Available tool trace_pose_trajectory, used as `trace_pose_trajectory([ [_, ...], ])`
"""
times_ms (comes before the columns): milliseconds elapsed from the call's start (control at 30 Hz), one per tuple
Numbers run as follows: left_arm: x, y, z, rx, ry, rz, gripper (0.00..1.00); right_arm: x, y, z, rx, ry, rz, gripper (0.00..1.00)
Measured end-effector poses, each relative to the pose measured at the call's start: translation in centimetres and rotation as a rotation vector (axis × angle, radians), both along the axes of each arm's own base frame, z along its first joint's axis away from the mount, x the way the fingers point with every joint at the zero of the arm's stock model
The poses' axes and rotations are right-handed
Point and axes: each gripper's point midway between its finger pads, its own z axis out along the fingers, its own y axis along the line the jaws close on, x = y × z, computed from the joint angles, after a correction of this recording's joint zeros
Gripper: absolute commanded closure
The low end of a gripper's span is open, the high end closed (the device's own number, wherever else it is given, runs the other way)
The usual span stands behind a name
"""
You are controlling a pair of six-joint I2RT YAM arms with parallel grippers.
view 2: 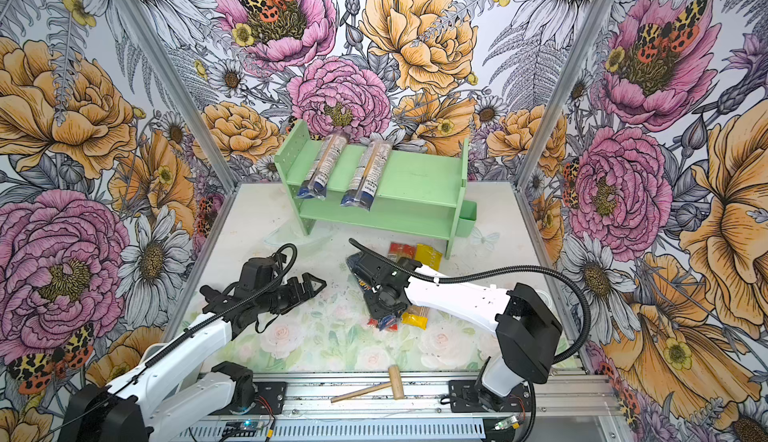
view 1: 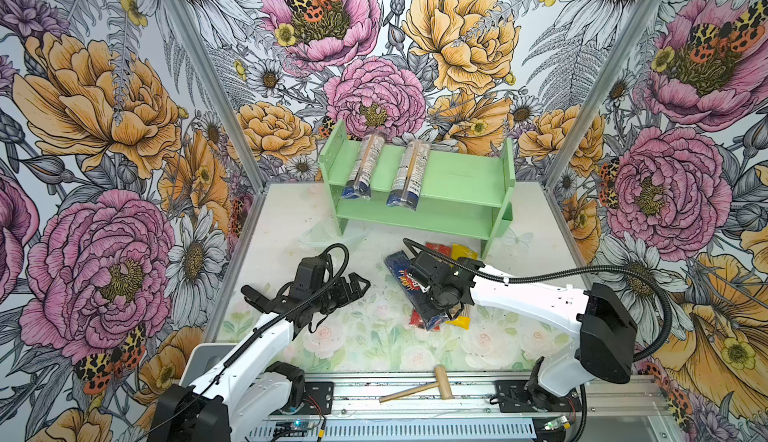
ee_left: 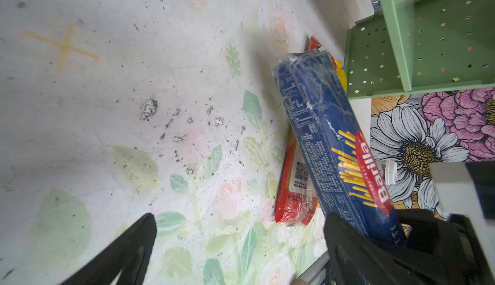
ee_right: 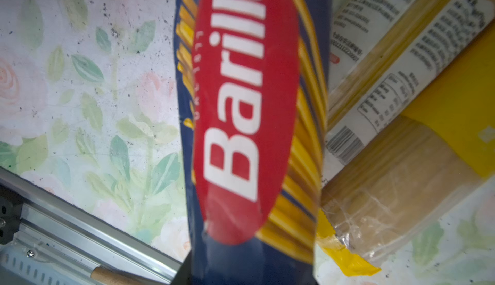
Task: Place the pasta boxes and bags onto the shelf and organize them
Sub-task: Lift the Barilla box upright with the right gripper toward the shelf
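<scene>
- Just in front of the shelf [view 1: 478, 186], found the right gripper [view 1: 430, 307] pinched tight on the Barilla box [ee_left: 325, 136], near its front end, above the red-ended bag [view 1: 436, 248] and the yellow bag [view 1: 464, 252].
- Which step, then?
- Looked like the pick of the box, with the carry to the shelf next. Could not tell whether lifted fully free of the pile.
- Saw anything already placed?
- Saw two clear blue-ended bags [view 1: 362, 166] on the left half of the top tier [view 1: 457, 170], apart from each other, blue ends over its front edge.
- And the next move?
- Probably needed a lift above that front edge, then a landing on the bare right half, or on the lower tier [view 1: 415, 215], bare as far as visible. Had to mind the upright side panel [view 1: 508, 170].
- And the left gripper [ee_left: 241, 216]?
- Spread wide, holding nothing, near the box, before the shelf's left end.
</scene>
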Motion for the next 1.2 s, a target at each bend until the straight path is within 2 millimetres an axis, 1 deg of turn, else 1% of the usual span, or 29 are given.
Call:
trace_pose_trajectory([
  [267, 0.5, -0.1, 0.4, -0.002, -0.006, 0.0, 0.01, -0.4, -1.5, 3.7, 0.075, -0.024, -0.015, 1.0],
  [400, 0.6, -0.2, 0.6, -0.004, -0.012, 0.0, 0.01, -0.6, -2.5, 4.9, 0.089, -0.037, -0.033, 1.0],
  [633, 0.6, -0.2, 0.6, -0.005, -0.014, 0.0, 0.01, -1.5, -5.2, 5.9, 0.043, -0.042, -0.059, 1.0],
  [800, 0.7, -0.2, 0.6, -0.003, -0.01, 0.0, 0.01, -2.3, -7.1, 7.1, 0.027, -0.05, -0.079, 1.0],
  [967, 1.0, -0.3, 0.8, -0.004, -0.012, 0.0, 0.01, -2.6, -9.1, 8.8, 0.012, -0.078, -0.107, 1.0],
  [1200, 1.1, -0.4, 0.9, -0.004, -0.018, -0.003, 0.01, -2.6, -10.9, 12.0, 0.006, -0.143, -0.151, 1.0],
])
